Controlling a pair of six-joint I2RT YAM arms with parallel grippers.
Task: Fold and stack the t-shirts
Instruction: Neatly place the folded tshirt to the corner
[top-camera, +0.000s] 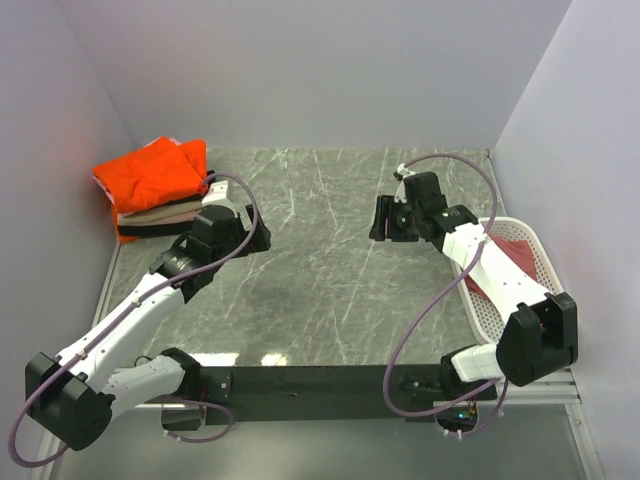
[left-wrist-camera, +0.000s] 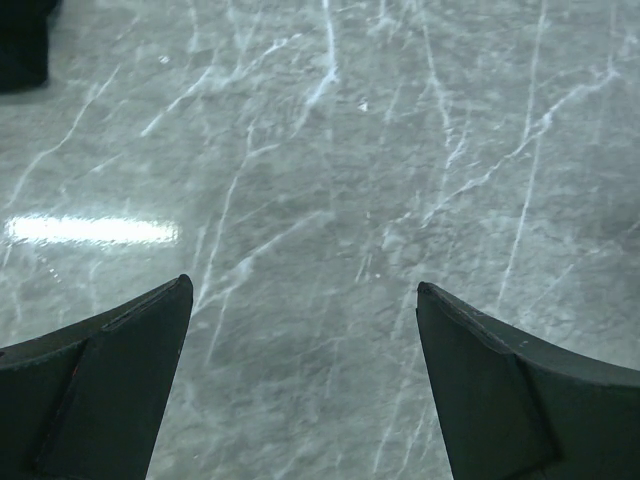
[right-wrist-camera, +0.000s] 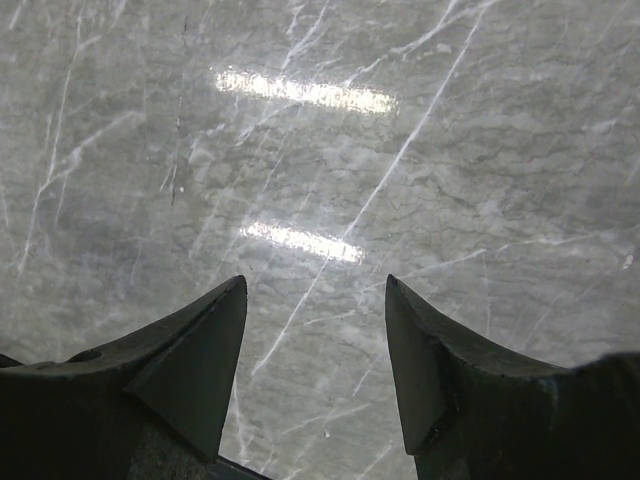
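While left gripper (left-wrist-camera: 302, 284) and right gripper (right-wrist-camera: 315, 280) gape empty, the orange t-shirt (top-camera: 150, 176) lies folded.

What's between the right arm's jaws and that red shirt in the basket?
Only the rim of the white basket and the right arm's own forearm, which crosses above the red shirt. The jaws face away, over the marble table.
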